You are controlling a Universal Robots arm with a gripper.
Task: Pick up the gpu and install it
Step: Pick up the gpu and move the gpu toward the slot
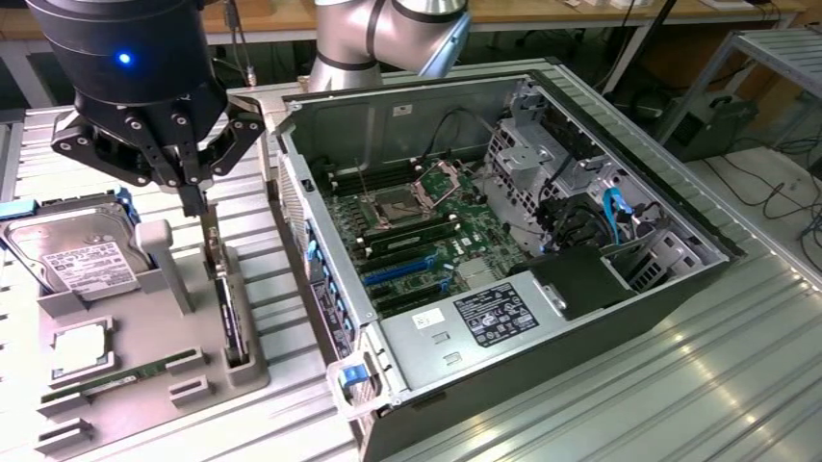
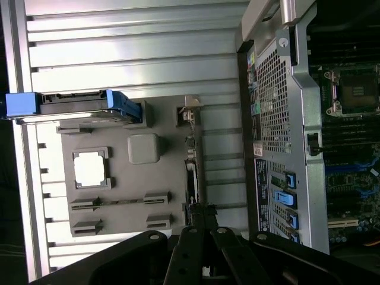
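Over the grey tray (image 1: 148,332) my gripper (image 1: 192,197) hangs pressed shut just above the gpu (image 1: 231,313) standing edgewise in its slot, and I judge pick-up pending, needing spread jaws first.

One gpu (image 1: 229,306), one hard drive (image 1: 71,255), one CPU (image 1: 80,346), one RAM stick (image 1: 122,377).

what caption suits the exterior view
shut black claw over flat gpu card standing edge-on in grey tray beside open metal computer case
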